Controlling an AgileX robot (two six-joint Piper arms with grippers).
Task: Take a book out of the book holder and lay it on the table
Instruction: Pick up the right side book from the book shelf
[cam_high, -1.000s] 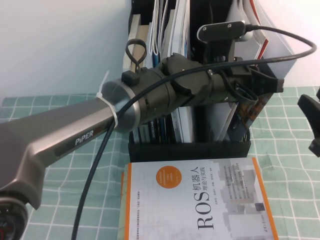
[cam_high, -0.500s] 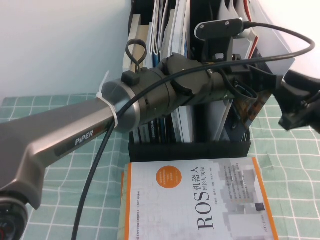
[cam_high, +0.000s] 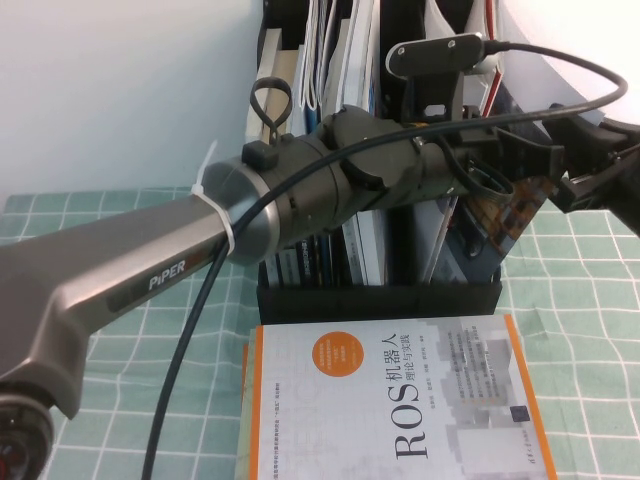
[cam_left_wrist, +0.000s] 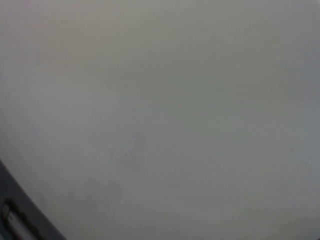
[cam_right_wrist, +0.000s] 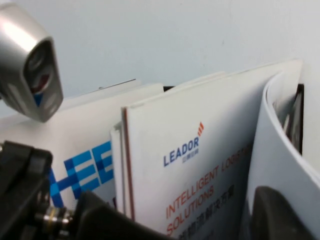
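The black book holder (cam_high: 380, 295) stands at the back of the table (cam_high: 130, 400), packed with upright books. My left arm reaches across it, and my left gripper (cam_high: 520, 160) is at the thin glossy book (cam_high: 512, 218) in the right-hand slot, which leans out to the right. The left wrist view shows only a pale blank surface very close up. My right gripper (cam_high: 572, 165) is open at the book's right edge. In the right wrist view its dark fingers (cam_right_wrist: 280, 215) stand either side of a "LEADOR" brochure, next to the curved white sheet (cam_right_wrist: 280, 150).
The white, orange-edged "ROS" book (cam_high: 390, 400) lies flat on the cloth in front of the holder. Other books and brochures (cam_high: 340, 60) fill the left slots. A white wall (cam_high: 120, 90) stands right behind. The left arm's cable (cam_high: 590, 80) loops over the holder.
My right gripper has come in from the right edge, up and leftward, to the book's right edge. The book has tipped a little further right. My left arm has barely moved.
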